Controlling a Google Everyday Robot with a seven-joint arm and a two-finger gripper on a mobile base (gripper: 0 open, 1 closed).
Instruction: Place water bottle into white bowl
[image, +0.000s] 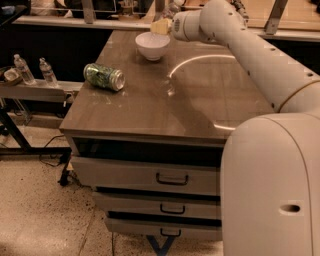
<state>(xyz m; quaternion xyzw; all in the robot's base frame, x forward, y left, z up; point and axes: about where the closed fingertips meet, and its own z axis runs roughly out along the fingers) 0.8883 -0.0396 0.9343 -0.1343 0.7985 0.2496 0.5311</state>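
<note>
The white bowl (151, 46) stands at the far end of the brown table (165, 105). My arm reaches across the table from the right. Its gripper (165, 25) hangs just above the bowl's back right rim. It is opening to let go of the water bottle (160, 26), which shows only as a pale, clear shape at the end of the wrist, right over the bowl. Most of the bottle is hidden by the wrist and the dark background.
A green patterned can (104, 77) lies on its side on the table's left part. Two tiny clear bottles (23, 69) stand on a side shelf to the left. Drawers (172, 178) run under the table's front edge. My own body (270, 190) fills the lower right.
</note>
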